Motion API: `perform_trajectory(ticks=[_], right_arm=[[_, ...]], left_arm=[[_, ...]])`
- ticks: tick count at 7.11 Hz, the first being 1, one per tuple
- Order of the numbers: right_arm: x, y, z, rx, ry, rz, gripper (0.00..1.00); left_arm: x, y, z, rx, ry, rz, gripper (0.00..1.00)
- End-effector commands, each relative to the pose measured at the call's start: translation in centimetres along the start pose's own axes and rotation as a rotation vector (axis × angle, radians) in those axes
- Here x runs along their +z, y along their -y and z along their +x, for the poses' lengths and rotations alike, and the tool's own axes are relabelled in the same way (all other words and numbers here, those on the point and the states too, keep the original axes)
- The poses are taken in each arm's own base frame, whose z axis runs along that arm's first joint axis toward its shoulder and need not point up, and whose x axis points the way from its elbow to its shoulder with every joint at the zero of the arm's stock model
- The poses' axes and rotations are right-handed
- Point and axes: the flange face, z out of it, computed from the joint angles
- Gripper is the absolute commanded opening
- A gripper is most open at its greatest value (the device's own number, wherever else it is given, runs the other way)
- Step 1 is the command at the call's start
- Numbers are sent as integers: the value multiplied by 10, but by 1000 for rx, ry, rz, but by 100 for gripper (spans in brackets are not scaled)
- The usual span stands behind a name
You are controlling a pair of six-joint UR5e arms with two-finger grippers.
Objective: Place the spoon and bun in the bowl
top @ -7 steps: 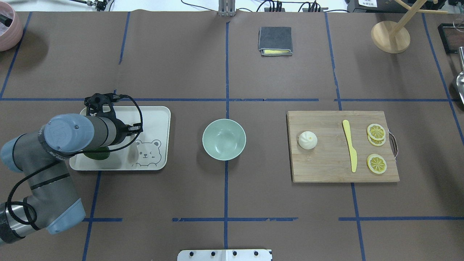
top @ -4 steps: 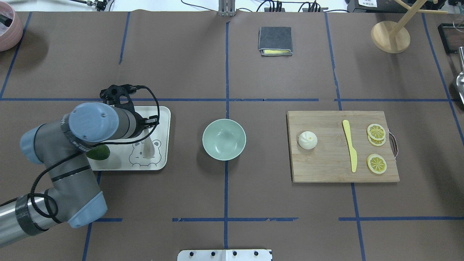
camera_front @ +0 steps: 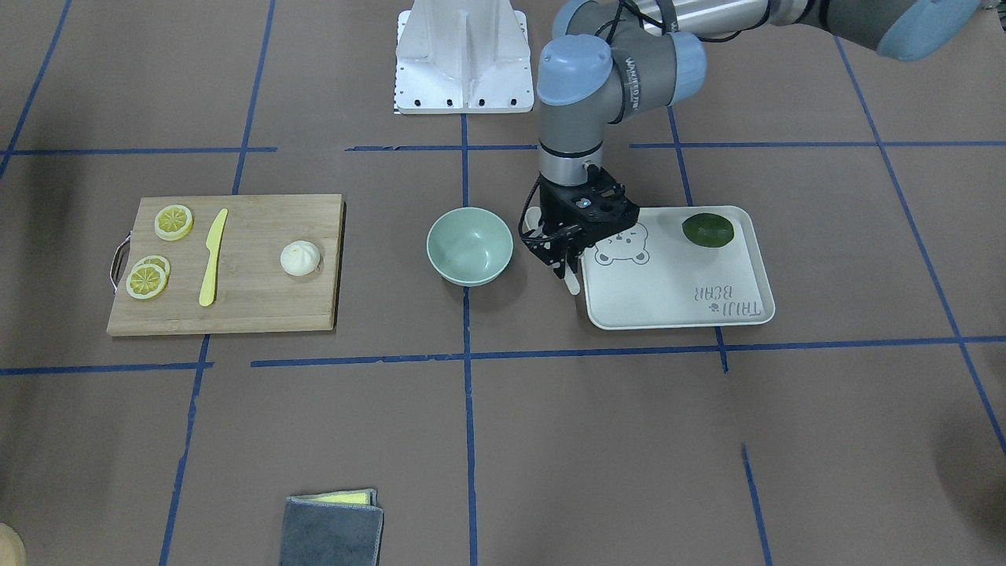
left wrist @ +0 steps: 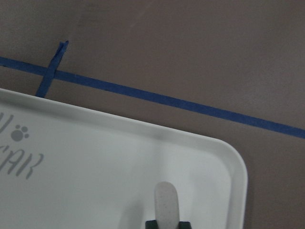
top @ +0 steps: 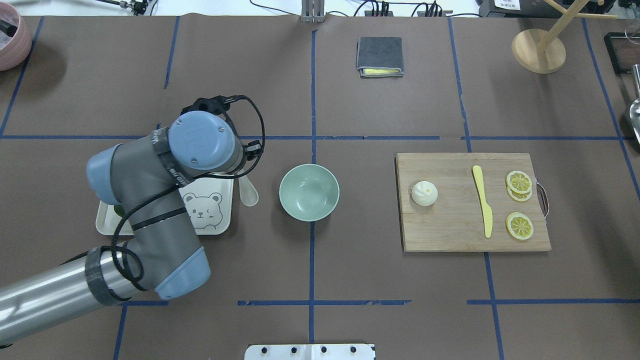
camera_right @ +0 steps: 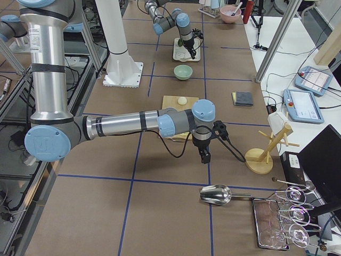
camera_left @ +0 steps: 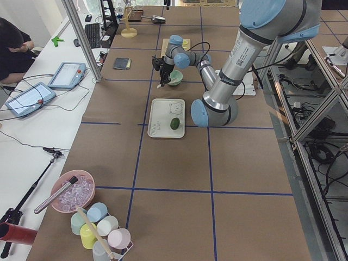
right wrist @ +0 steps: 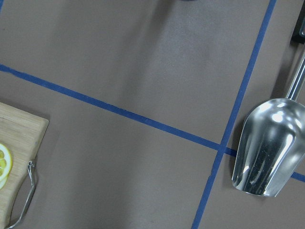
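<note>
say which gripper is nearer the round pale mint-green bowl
Left. The left gripper, shut on the off-white spoon, hangs beside the bowl, between it and the white tray. The right gripper is far off, past the wooden cutting board, by the metal scoop.

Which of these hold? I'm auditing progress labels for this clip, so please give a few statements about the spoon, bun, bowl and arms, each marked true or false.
1. The left pincer grips the spoon. True.
2. The spoon lies in the bowl. False: the bowl is empty, and the spoon is held beside it, on the side of the tray.
3. The bun sits on the cutting board. True.
4. The right pincer hangs over the bun. False: it is off past the board's far end, near the metal scoop.
5. The yellow knife lies between the bun and the lemon slices. True.
</note>
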Motion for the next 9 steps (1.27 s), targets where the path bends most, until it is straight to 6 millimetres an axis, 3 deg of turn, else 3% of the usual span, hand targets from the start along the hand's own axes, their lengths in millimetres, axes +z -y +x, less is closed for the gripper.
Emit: perform_trajectory(ticks=[1,2,3,5,6,7,8,9], right_arm=[[0,0,0,1,0,1,100],[0,1,0,1,0,1,100],[0,1,0,0,0,0,100],[0,0,1,2,0,-1,100],[0,0,1,2,0,-1,100],[0,0,1,2,0,-1,100],[0,1,0,1,0,1,100],[-2,3,-1,4,1,4,100]], left_arm=[[-2,-32,47,-49,6,-24,0],[-3,-38,48,-45,2,-29,0],[1,-43,45,-38,9,-31,9],[-1,-41,44,-27,2,-28,44],[-4,-41,45,-22,-4,-28,67],[-9,-41,43,39,-15,-32,100],[-21,-38,25,141,-41,-38,100],[-36,-30,-13,310,-74,-36,100]])
